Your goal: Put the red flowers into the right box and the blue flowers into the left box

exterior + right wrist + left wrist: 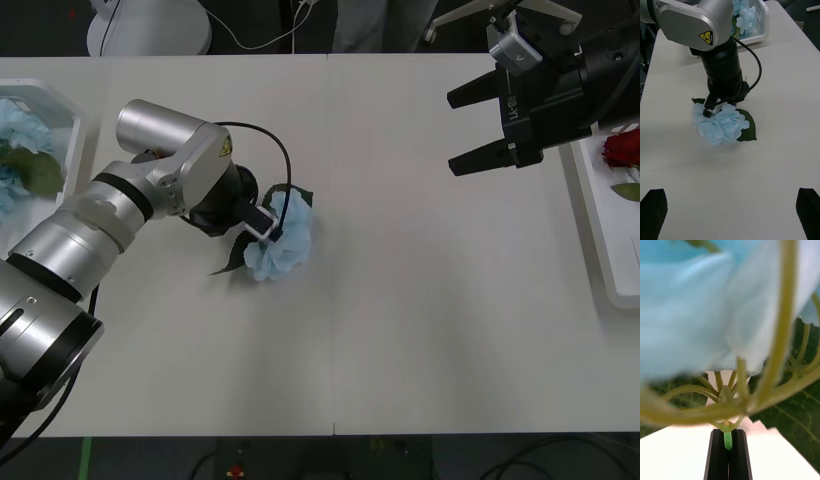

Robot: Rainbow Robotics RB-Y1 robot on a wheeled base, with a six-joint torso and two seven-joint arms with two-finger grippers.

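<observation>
Pale-blue fluffy artificial hydrangea [280,248] is pinched by its green stem in the closed left tool [727,450] on the white table [420,320]; the right tool [478,128] is held wide apart above the table.

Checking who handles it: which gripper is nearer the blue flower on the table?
Left. The left gripper is shut on the blue flower's stem; the right gripper hangs open, well off toward the right box.
</observation>
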